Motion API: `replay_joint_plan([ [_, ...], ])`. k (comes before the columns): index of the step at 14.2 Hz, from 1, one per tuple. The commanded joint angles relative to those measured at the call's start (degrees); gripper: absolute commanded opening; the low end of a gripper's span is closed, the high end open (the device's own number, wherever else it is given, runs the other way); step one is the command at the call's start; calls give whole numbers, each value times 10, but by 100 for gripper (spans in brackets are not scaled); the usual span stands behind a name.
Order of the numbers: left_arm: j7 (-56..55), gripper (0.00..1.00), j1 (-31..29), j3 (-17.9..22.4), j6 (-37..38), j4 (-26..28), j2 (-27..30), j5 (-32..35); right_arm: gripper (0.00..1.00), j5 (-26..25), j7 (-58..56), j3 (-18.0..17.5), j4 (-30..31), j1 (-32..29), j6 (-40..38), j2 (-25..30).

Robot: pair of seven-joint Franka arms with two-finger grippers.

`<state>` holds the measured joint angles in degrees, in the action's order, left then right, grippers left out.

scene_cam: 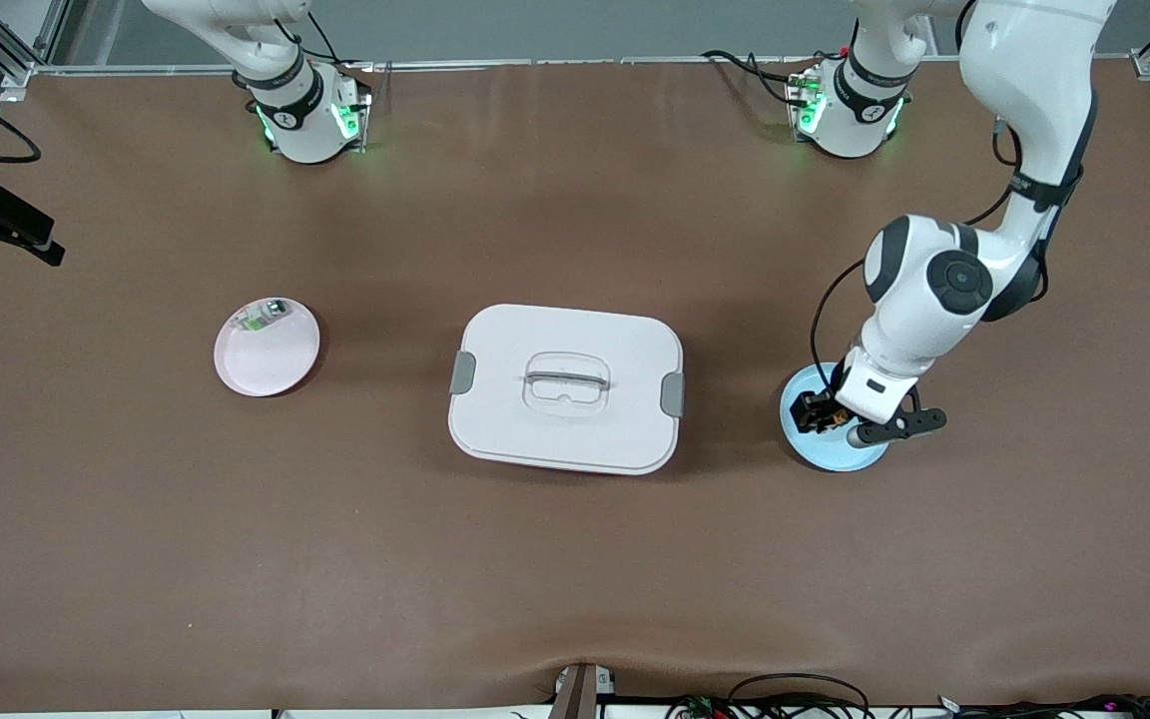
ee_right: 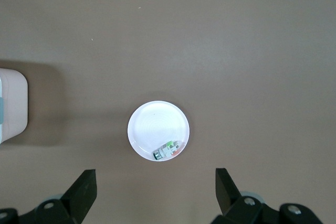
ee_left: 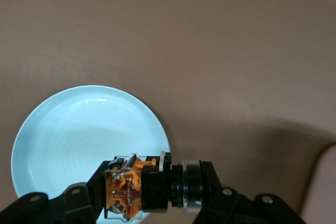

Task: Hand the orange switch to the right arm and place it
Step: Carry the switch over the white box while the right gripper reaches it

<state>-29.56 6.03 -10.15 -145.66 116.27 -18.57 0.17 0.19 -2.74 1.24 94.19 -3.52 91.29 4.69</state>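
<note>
Front view, taken from the frame's left edge across to its right.

Left of centre: pink plate (scene_cam: 267,348) on the brown table (scene_cam: 575,559). A small white-and-green part (scene_cam: 262,317) lies in it, against the rim toward the robots' bases.

Upper left: right arm (scene_cam: 276,70), only its base, lower links and gripper in frame, waiting. The right gripper (ee_right: 156,192) shows at the frame's left edge and in the right wrist view, high over the pink plate (ee_right: 159,131), fingers spread wide, nothing between them.

Centre: white lidded box (scene_cam: 566,387), grey latches at both short ends, clear handle recessed in the lid.

Lower right: light blue plate (scene_cam: 828,449). Left arm (scene_cam: 934,290) comes down from the upper right of the frame. Left gripper (scene_cam: 825,411) is low over the blue plate, closed on the orange switch (scene_cam: 838,415).

Left wrist view, bottom centre: orange switch (ee_left: 152,186) clamped crosswise between the fingers (ee_left: 79,200), copper-orange end over the blue plate (ee_left: 79,135), ringed end out past its rim. It does not touch the plate.
</note>
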Motion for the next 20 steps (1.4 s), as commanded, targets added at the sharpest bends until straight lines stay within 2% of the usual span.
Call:
replay_joint_plan([
  [1, -50, 0, -1, -20, 104, -57, 29, -7, 100, -2, -1, -3, 1, 16, -6, 5],
  [4, -123, 0, 2, -54, 163, -118, 28, -7, 100, 1, -2, -4, 1, 35, -8, -5],
  [7, -181, 0, 3, -86, 179, -154, 24, -37, 100, 2, 4, -4, 0, 103, -31, -5],
  [10, -259, 0, 22, -102, 192, -187, 21, -82, 100, 3, 123, -4, 2, 192, -34, -15],
  [11, -302, 0, 34, -104, 194, -205, 19, -96, 100, 20, 149, -3, 2, 213, -29, -19],
  [13, -388, 0, 64, -105, 196, -246, 1, -131, 100, 105, 171, -3, 13, 229, 3, -20],
  [15, -455, 0, 94, -105, 195, -286, -21, -163, 100, 182, 218, -4, 62, 243, 75, -14],
  [18, -545, 0, 134, -105, 195, -322, -47, -178, 100, 199, 284, -4, 122, 298, 183, -1],
  [20, -587, 0, 153, -106, 190, -329, -57, -186, 100, 269, 311, -4, 162, 315, 264, 7],
])
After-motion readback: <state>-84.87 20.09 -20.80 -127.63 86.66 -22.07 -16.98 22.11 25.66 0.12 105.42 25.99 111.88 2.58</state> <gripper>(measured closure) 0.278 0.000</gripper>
